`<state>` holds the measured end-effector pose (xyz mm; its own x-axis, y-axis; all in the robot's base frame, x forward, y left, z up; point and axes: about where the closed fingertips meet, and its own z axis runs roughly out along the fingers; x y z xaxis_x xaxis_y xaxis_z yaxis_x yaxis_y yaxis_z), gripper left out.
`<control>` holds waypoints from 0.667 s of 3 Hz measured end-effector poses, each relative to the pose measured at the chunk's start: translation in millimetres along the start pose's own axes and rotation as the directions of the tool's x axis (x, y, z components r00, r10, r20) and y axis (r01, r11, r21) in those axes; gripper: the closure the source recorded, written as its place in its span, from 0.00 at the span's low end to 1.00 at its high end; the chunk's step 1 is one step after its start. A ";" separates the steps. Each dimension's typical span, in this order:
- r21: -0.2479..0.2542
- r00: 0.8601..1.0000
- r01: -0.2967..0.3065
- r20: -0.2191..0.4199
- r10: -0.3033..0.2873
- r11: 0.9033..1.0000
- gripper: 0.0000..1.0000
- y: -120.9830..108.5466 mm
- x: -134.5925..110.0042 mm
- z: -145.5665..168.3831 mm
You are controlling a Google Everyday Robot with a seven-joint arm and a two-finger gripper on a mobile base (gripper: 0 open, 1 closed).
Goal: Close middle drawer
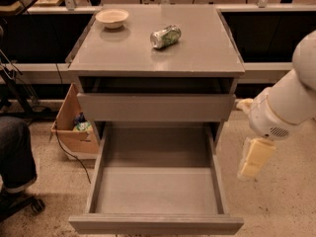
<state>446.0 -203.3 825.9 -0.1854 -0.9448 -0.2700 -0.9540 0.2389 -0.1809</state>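
The middle drawer is pulled far out of the grey cabinet, towards the camera. Its grey inside is bare and its flat front lies at the bottom edge of the view. Above it, the taller top drawer front stands slightly out, with a dark gap over it. My gripper, with cream fingers pointing down, hangs from the white arm just right of the open drawer's right wall, level with its middle and apart from it.
A beige bowl and a crushed green can lie on the cabinet top. An open cardboard box stands on the floor at the left. A person's leg and a chair base are at the far left.
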 end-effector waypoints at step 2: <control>-0.076 1.000 -0.004 0.022 0.005 0.997 0.00 21.0 1.8 66.7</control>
<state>441.4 -185.1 758.5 -0.1852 -0.9384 -0.2916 -0.9684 0.2247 -0.1080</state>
